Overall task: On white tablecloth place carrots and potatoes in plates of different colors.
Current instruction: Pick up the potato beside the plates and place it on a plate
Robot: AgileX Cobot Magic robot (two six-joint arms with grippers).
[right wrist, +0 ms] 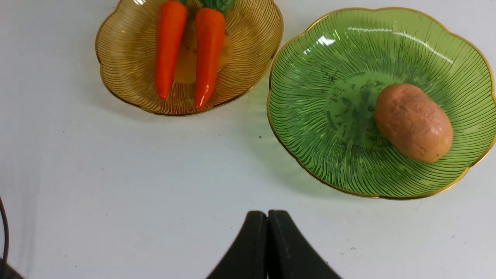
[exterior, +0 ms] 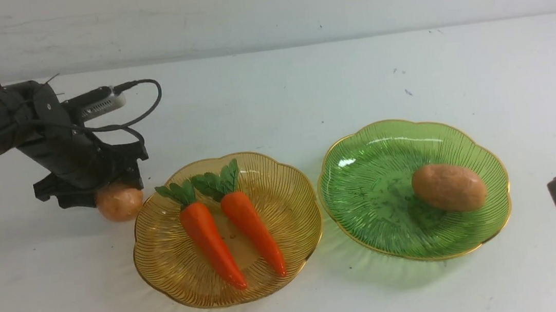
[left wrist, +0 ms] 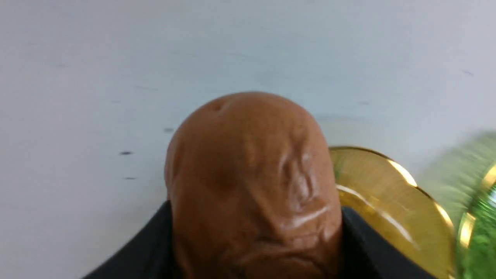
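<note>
- Left claw (exterior: pixel 106 188): clenched on the held potato (exterior: pixel 119 202), low over the white tablecloth (exterior: pixel 302 91), just beside the left rim of the amber plate (exterior: pixel 295 200).
- Amber plate: holds both carrots (exterior: pixel 210 243) side by side, with their leafy tops toward the far rim.
- Green plate (exterior: pixel 365 203): stands right of the amber plate, with a narrow gap between the rims. The plated potato (exterior: pixel 449 187) lies right of centre, inside the rim.
- Right claw (right wrist: pixel 267 221): clenched, jaws pressed together, at the desk's right edge, apart from the green plate.
- Open room: bare cloth lies beyond both plates and on their near side.
</note>
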